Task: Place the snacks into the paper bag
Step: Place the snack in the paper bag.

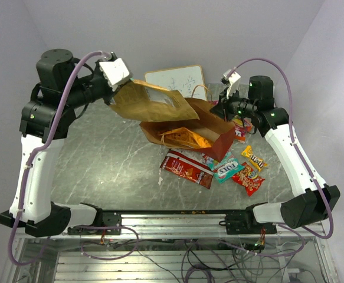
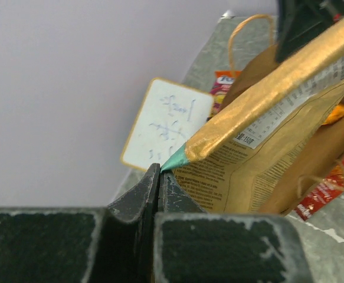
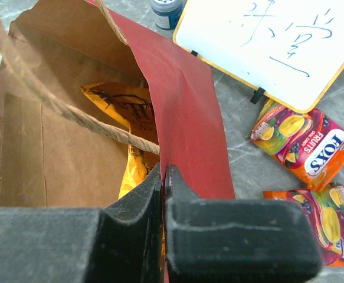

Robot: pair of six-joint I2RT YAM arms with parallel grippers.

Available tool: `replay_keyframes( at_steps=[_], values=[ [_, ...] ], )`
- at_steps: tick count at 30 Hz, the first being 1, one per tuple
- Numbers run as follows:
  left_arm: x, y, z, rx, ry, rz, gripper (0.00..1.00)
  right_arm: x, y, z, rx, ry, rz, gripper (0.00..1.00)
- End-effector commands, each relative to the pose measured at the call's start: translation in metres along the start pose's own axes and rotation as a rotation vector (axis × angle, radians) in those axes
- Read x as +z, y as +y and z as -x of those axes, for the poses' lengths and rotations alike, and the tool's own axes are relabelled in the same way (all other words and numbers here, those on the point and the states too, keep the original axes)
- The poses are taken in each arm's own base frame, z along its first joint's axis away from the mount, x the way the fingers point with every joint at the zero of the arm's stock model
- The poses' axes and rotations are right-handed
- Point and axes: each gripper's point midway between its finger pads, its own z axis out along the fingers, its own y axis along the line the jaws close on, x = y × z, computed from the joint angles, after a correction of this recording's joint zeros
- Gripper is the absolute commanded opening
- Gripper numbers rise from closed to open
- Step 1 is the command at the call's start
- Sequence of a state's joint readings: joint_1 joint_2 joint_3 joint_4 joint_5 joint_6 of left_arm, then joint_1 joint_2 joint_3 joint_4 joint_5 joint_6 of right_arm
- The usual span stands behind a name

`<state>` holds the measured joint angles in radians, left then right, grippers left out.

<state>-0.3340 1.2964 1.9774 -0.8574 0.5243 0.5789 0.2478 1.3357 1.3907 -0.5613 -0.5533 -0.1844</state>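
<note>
Closest in the left wrist view, the left hand is clenched on the teal corner seal of a gold packet. The packet is broad and shiny with fine print on its back, and it slants away toward the paper bag. Foil like this is probably light, slick and crinkly, with contents that crush. The flat seal is the stiffest place to pinch. Held by one corner, the packet will likely swing.

From the right wrist, the right hand is shut on the bag's red wall at the rim, propping the mouth open. The inside is brown kraft, a twisted handle crosses it, and a yellow packet already lies within. The paper looks light and easily creased. I judge the mouth would sag if let go, so the rim is the right hold. Two orange fruit-sweet packets lie outside on the bench, beside a whiteboard.

From above, the bag sits on the bench with its mouth open upward, and the gold packet hangs over its far-left end. Whether the two touch I cannot tell. A long red chip bag, a teal packet, a small yellow packet and an orange one lie flat just in front of the bag. Flat foil offers little purchase, so an end seal seems best.
</note>
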Motion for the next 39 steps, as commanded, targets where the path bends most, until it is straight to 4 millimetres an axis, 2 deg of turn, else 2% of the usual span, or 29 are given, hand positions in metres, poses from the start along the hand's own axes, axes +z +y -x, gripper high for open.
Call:
replay_keyframes(
  at_steps=[1, 12, 19, 29, 33, 39],
  values=[
    [0.016, -0.011, 0.029, 0.009, -0.086, -0.023, 0.07, -0.010, 0.008, 0.022, -0.046, -0.059, 0.034, 0.00],
    [0.057, -0.046, 0.027, 0.086, 0.000, -0.057, 0.07, -0.007, 0.003, 0.022, -0.030, -0.037, 0.028, 0.00],
    [0.080, -0.071, 0.015, 0.169, 0.077, -0.078, 0.07, -0.008, 0.001, 0.021, -0.032, -0.033, 0.012, 0.00],
    [0.111, -0.123, 0.028, 0.228, 0.047, -0.221, 0.07, -0.002, 0.000, 0.015, -0.010, -0.020, 0.027, 0.00],
    [0.115, -0.134, 0.034, 0.253, 0.047, -0.243, 0.07, -0.001, -0.003, 0.013, -0.008, -0.016, 0.014, 0.00],
    [0.102, -0.128, 0.055, 0.283, 0.014, -0.222, 0.07, 0.000, -0.014, 0.008, 0.004, -0.001, -0.041, 0.00]
  ],
)
